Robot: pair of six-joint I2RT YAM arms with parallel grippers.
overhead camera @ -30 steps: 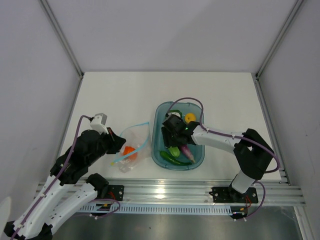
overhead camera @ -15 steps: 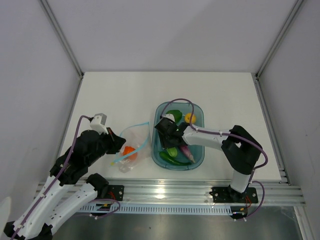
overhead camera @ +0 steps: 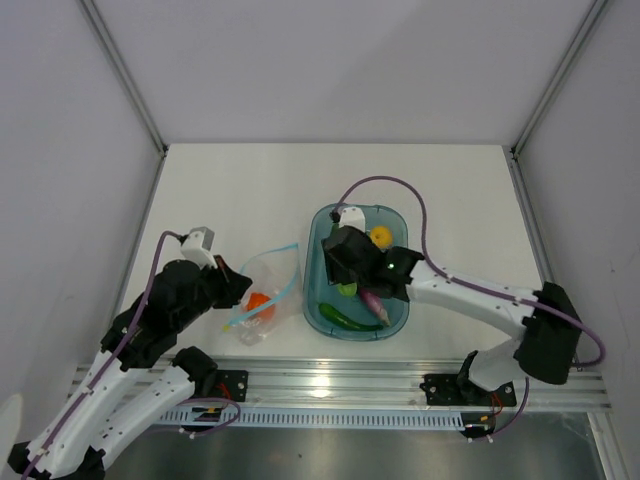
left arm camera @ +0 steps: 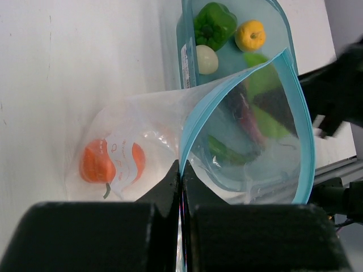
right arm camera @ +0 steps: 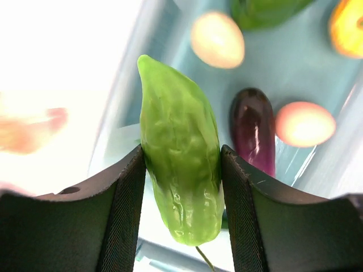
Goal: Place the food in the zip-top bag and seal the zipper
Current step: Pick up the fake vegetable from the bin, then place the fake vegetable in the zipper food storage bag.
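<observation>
Right wrist view: a pale green, bumpy toy pod point(right arm camera: 180, 141) stands clamped between the two black fingers of the right gripper point(right arm camera: 181, 181). The jaws are about half closed, pressing on the pod's flanks. The pod's long axis runs in line with the fingers, its pointed end away from the wrist. It hangs over the teal translucent oblong tray point(overhead camera: 396, 325), near the tray's left wall. A dark purple toy eggplant point(right arm camera: 252, 127) and pale round pieces lie below it. In the left wrist view, the small clear crinkly plastic bag point(left arm camera: 147, 130) lies on the white table just to the left of the tray. An orange round toy point(left arm camera: 108, 161) is already inside it. The left gripper point(left arm camera: 181, 173) is fully closed, pinching the thin light blue zipper strip point(left arm camera: 218, 90) at one end. The strip arches up into a wide loop that faces the tray. So the bag's mouth lies to the robot's left of the held pod, a short way off. The left arm is nearer the bag but is occupied holding it open. Judged from this, the right arm would carry the pod leftward, probably tip first through the loop.
</observation>
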